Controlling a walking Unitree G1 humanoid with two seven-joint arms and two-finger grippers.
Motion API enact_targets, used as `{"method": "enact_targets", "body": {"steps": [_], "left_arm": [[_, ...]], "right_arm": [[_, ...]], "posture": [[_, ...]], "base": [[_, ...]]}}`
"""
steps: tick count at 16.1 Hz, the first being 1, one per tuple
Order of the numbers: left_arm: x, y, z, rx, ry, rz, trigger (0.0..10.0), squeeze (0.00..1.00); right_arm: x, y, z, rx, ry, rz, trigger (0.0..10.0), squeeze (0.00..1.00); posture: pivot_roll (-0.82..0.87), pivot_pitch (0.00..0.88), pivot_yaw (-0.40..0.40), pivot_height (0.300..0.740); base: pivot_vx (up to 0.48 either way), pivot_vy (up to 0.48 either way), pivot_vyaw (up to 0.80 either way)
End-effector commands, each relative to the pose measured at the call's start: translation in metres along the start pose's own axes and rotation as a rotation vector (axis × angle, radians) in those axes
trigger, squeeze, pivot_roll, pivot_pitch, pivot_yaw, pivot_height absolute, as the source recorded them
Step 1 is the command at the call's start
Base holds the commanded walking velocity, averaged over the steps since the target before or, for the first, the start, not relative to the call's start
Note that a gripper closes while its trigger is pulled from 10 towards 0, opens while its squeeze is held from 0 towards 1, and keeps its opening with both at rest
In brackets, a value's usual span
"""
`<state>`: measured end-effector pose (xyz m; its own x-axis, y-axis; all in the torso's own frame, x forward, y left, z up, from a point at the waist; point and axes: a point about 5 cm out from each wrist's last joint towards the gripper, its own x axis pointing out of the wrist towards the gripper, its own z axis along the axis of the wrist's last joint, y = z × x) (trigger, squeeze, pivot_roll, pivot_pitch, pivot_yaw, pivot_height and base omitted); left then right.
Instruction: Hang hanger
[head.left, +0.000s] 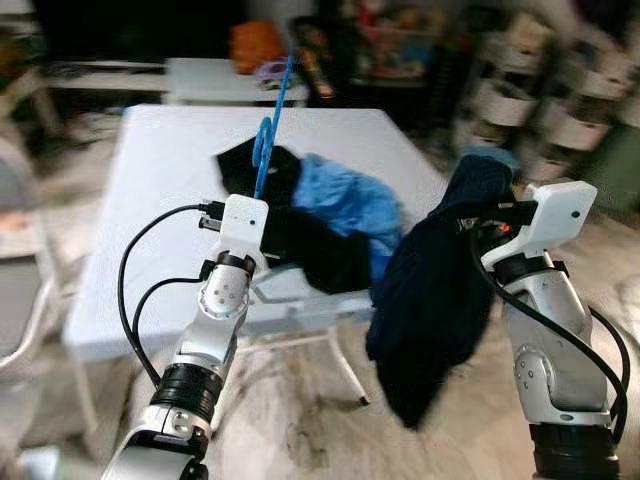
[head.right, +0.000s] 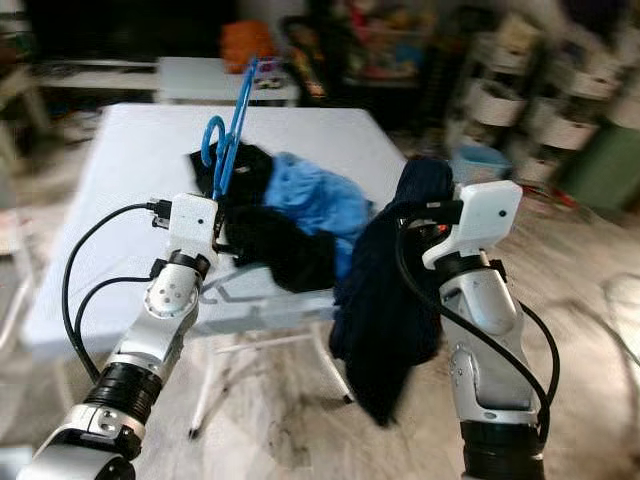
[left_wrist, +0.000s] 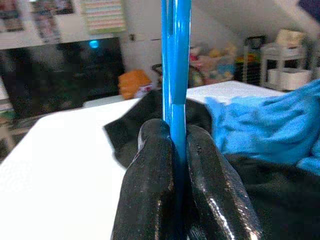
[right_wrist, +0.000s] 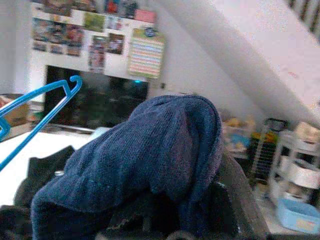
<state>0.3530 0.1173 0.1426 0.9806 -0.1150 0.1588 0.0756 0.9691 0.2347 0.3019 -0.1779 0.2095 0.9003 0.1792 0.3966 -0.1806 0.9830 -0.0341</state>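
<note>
Left eye view first, reading from nine o'clock across to three: the white bench (head.left: 150, 180) fills the left and centre, and the left arm rises from about seven o'clock to hold the blue hanger (head.left: 272, 125) upright over the bench's near half, its shaft pointing to twelve o'clock. The left wrist view settles the grip: the left end effector (left_wrist: 177, 150) is clenched on the hanger, both black fingers (left_wrist: 150, 165) pressed flat against the thin blue bar with no gap. Just past the hanger toward the centre lies a heap of clothes, a black garment (head.left: 300, 240) tangled with a light blue garment (head.left: 345, 200), resting on the bench near its front edge. At about three o'clock the right arm holds up a dark navy sweater (head.left: 440, 290), which drapes over the right end effector (right_wrist: 200, 210) and hangs well below the bench edge; the cloth partly hides its fingers, which are closed on it. The risks, as I judge them: the hanger is pinched on a narrow bar, so it could swivel or slip if the sweater's weight is pulled onto one arm of it. The sweater is gripped between the right end effector's fingers, but it could still slide off toward the floor. The views are blurred, which suggests motion, so lining up neck and hanger may be unreliable.
</note>
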Motion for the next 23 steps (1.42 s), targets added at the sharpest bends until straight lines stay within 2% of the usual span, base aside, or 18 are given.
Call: {"method": "enact_targets", "body": {"steps": [1,7,11,13,15,16,17,18,19,20,21,23], "left_arm": [[-0.007,-0.001,-0.017,0.016,0.085,-0.001,10.0,0.00],[-0.009,-0.001,-0.018,0.015,0.088,-0.015,10.0,0.00],[-0.016,0.007,-0.017,0.035,0.063,0.006,10.0,0.00],[-0.021,0.013,-0.019,0.044,0.069,0.021,10.0,0.00],[-0.029,0.017,-0.022,0.049,0.083,0.043,10.0,0.00],[-0.030,0.017,-0.022,0.048,0.084,0.045,10.0,0.00],[-0.032,0.018,-0.022,0.049,0.087,0.050,10.0,0.00],[-0.036,0.019,-0.023,0.051,0.092,0.055,10.0,0.00],[-0.039,0.020,-0.023,0.053,0.098,0.061,10.0,0.00],[-0.041,0.021,-0.023,0.054,0.101,0.066,10.0,0.00],[-0.042,0.021,-0.023,0.054,0.102,0.069,10.0,0.00],[-0.045,0.024,-0.021,0.058,0.101,0.086,10.0,0.00]], "right_arm": [[0.001,-0.004,0.009,-0.004,-0.043,-0.004,10.0,0.00],[0.002,-0.003,0.010,0.025,-0.050,0.009,10.0,0.00],[0.021,-0.019,0.025,-0.015,-0.055,0.078,10.0,0.00],[0.038,-0.030,0.032,-0.020,-0.050,0.103,10.0,0.00],[0.078,-0.039,0.046,-0.028,-0.029,0.193,10.0,0.00],[0.085,-0.040,0.049,-0.052,-0.026,0.202,10.0,0.00],[0.106,-0.039,0.055,-0.082,-0.007,0.220,10.0,0.00],[0.127,-0.035,0.066,-0.074,0.010,0.228,10.0,0.00],[0.149,-0.027,0.086,-0.066,-0.006,0.205,10.0,0.00],[0.162,-0.020,0.107,-0.043,-0.041,0.186,10.0,0.00],[0.168,-0.017,0.118,-0.041,-0.068,0.171,10.0,0.00],[0.180,-0.009,0.174,-0.002,-0.228,0.150,10.0,0.00]], "posture": [[0.25,0.000,-0.111,0.740],[0.26,0.002,-0.113,0.740],[0.28,0.026,-0.137,0.740],[0.30,0.046,-0.154,0.740],[0.32,0.068,-0.170,0.740],[0.32,0.071,-0.172,0.740],[0.33,0.082,-0.180,0.740],[0.34,0.094,-0.188,0.740],[0.34,0.100,-0.193,0.740],[0.36,0.103,-0.199,0.740],[0.37,0.108,-0.204,0.740],[0.39,0.117,-0.208,0.740]], "base": [[0.000,0.000,0.78],[0.000,0.000,0.77],[0.000,0.000,0.74],[0.000,0.000,0.00],[0.000,0.000,0.00],[0.000,0.000,0.00],[0.000,0.000,0.00],[0.000,0.000,0.00],[0.000,0.000,0.00],[0.000,0.000,0.00],[0.000,0.000,0.00],[0.000,0.000,0.00]]}}
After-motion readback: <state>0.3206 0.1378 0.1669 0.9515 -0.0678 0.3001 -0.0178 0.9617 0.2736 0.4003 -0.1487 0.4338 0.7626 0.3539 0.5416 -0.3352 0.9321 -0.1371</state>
